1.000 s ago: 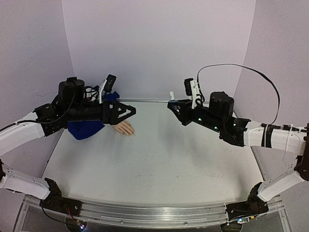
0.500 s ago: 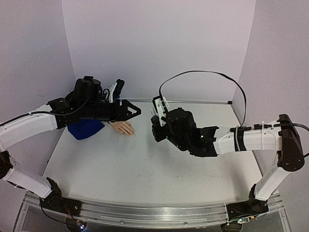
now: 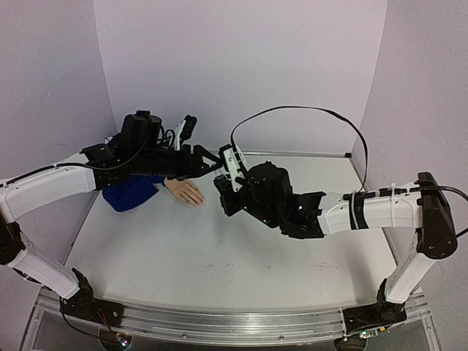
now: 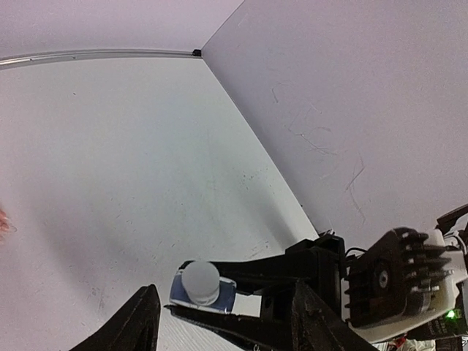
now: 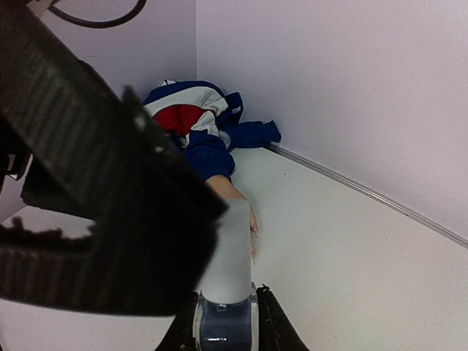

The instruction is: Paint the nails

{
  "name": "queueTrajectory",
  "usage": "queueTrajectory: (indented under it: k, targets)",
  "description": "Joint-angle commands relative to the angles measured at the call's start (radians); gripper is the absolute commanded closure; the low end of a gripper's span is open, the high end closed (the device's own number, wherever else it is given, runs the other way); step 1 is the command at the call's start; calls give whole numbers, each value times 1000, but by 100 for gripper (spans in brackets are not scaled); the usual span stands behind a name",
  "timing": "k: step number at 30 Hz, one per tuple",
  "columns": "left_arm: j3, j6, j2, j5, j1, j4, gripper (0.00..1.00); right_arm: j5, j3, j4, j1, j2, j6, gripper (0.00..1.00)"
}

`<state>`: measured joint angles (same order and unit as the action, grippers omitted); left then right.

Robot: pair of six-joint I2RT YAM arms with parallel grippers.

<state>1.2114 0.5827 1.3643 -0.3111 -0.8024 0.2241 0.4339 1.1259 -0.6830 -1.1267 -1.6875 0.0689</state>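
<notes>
A small peach mannequin hand point(image 3: 186, 192) lies on the table, sticking out of a blue, red and white sleeve point(image 5: 190, 121). Its nails point(image 3: 199, 202) are too small to make out. My right gripper point(image 5: 224, 333) is shut on the blue base of a small bottle point(image 5: 225, 322) with a white cap point(image 4: 200, 281), held above the table just right of the hand. My left gripper point(image 4: 223, 329) faces the cap end-on. Its jaws stand open on either side of the cap with a gap to each. In the right wrist view one left finger point(image 5: 110, 219) overlaps the cap's side.
Lilac walls close the table on three sides, and the hand lies near the back left corner. A black cable point(image 3: 292, 110) loops above the right arm. An aluminium rail point(image 3: 234, 322) runs along the near edge.
My right arm has swung left with the bottle to meet the left gripper. The left gripper has moved right, and its jaws have stayed open.
</notes>
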Motion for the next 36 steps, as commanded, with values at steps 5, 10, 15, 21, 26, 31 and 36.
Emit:
queueTrajectory:
  k: [5,10,15,21,26,31,36]
  targets:
    - [79,27,52,-7,-6,-68,47,-18,37,-91,-22,18,-25,100]
    - [90,19,66,-27,-12,-73,62,-30,27,-106,-25,32,-17,100]
    - [83,14,72,-67,-25,-78,74,-47,15,-131,-24,46,-4,100]
    - [57,-42,72,-187,-46,-105,86,-132,-6,-161,-20,96,11,100]
    - [42,-114,72,-424,-49,-176,94,-773,-58,-238,77,205,58,100]
    - [37,-146,65,-657,-70,-335,96,-1338,-118,-548,142,282,254,100]
    - [57,-143,79,-695,-80,-389,98,-1328,-112,-550,158,304,264,100]
